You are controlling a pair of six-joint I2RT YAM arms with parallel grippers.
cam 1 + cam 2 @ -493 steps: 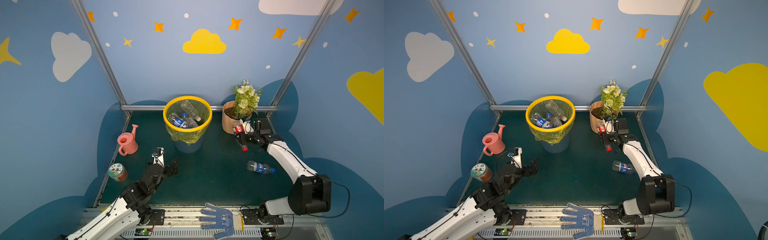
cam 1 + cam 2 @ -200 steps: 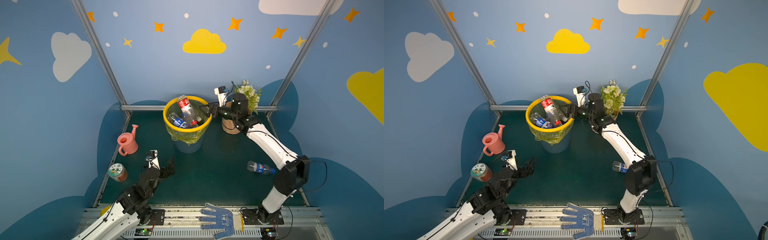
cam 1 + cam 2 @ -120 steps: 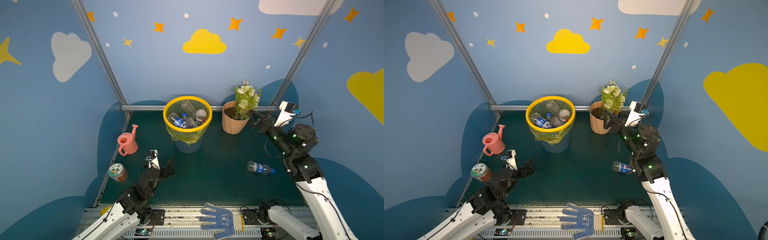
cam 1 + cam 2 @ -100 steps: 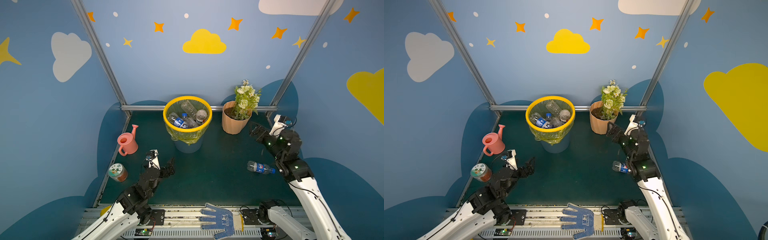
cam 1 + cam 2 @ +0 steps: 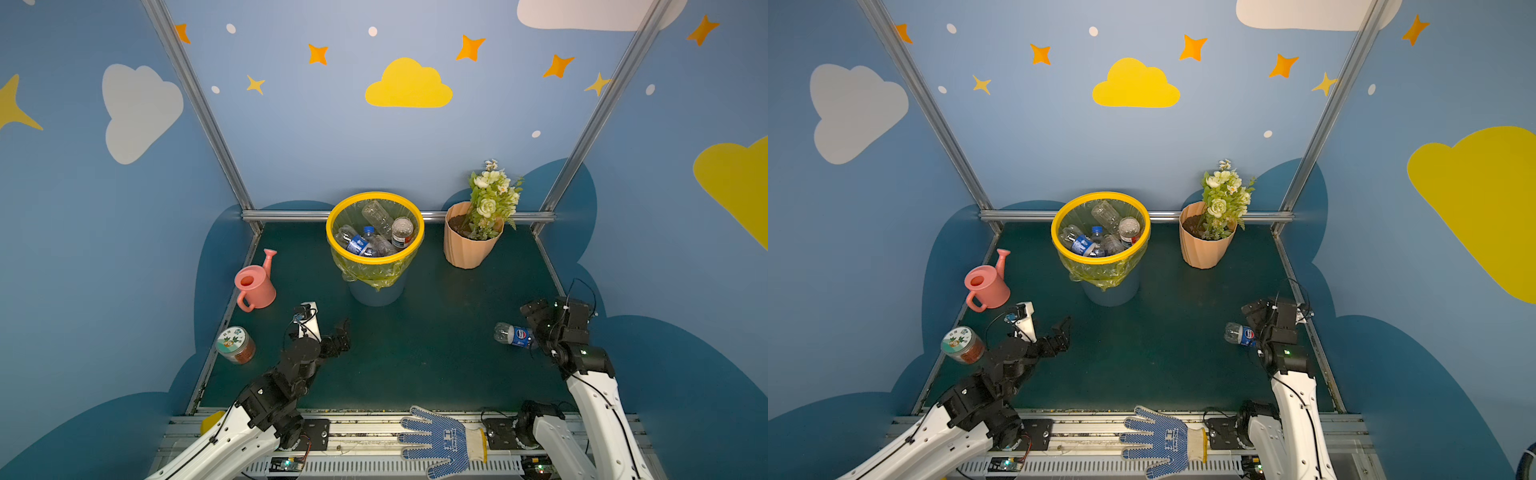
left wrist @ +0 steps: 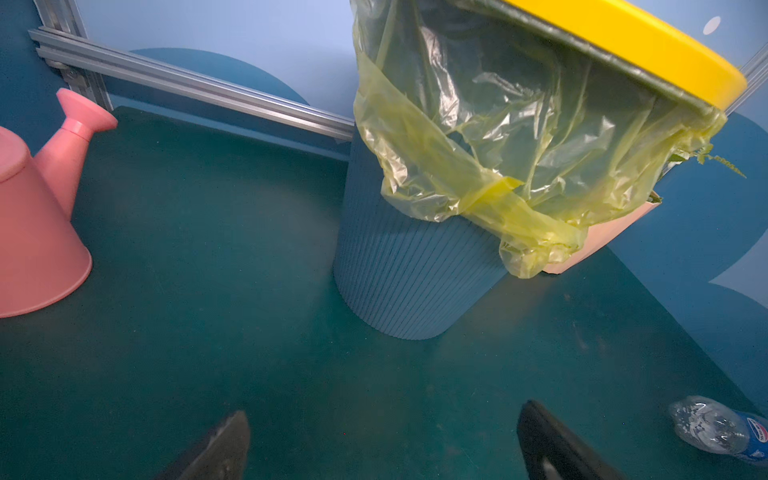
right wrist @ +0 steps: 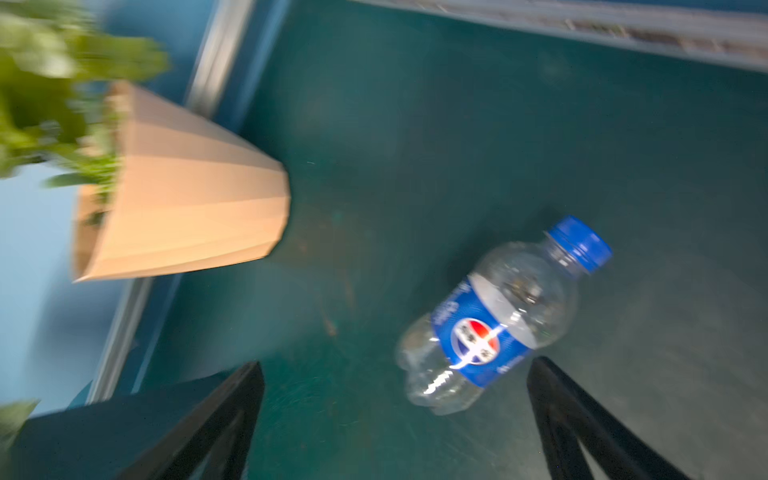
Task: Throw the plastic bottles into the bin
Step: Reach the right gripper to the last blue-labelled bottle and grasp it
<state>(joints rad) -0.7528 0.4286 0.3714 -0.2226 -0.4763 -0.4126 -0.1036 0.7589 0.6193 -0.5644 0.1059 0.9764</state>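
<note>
- In both top views I am on the step of going for the only loose bottle. One small clear plastic bottle with a blue label (image 5: 513,334) lies on its side on the green table. It is to the right of the round blue-grey bin with the yellow rim (image 5: 372,259), well apart from it.
- My right pincer (image 5: 533,328) is just beside that bottle, spread wide, with nothing in it. My left pincer (image 5: 341,338) is in front of the bin, a bit to its left, wide and empty too.
- Inside the bin I count at least four bottles in a heap (image 5: 361,246). More may hide under them; I cannot tell.
- Left of the bin I count one pink plastic watering can (image 5: 253,284) and one short round jar with a picture lid (image 5: 235,345). Right of it is one ribbed peach flowerpot (image 5: 469,249) with flowers. In front lies one blue dotted glove (image 5: 444,440).
- In the left wrist view the bin's ribbed wall is near. My two dark fingers (image 6: 224,440) stand wide with bare table between them.
- The right wrist view is blurry. The bottle lies flat just ahead of my two black fingers (image 7: 232,399), not yet between them.
- Next, I think I must go down, put one finger on each side of its fat middle and squeeze softly. It looks round and light, so it may roll. Then I lift it over the yellow rim and let go.
</note>
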